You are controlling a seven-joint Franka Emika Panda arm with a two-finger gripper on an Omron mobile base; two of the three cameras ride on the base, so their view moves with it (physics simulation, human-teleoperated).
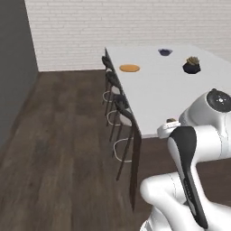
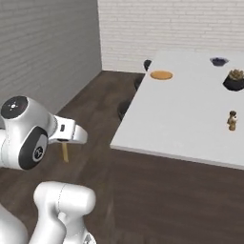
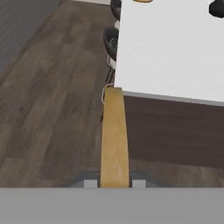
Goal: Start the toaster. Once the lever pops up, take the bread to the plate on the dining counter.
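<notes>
My gripper [image 3: 114,183] is shut on the bread [image 3: 114,135], a tan slice seen edge-on that sticks out from between the two fingertips. From the right base view the bread [image 2: 65,152] hangs below the hand over the wooden floor, left of the dining counter [image 2: 181,114]. The orange plate [image 1: 129,68] lies near the far left edge of the dining counter [image 1: 158,90]; it also appears as plate [image 2: 161,75] and at the top edge as plate [image 3: 142,1]. The near corner of the dining counter [image 3: 166,52] is just ahead of the bread. The toaster is out of view.
Dark bar stools [image 1: 118,97] line the counter's left side, with stools [image 3: 113,41] close ahead. On the counter stand a small bowl [image 2: 218,61], a dark potted plant [image 2: 234,80] and a small brown figurine [image 2: 232,120]. A grey wall [image 2: 47,47] bounds the left.
</notes>
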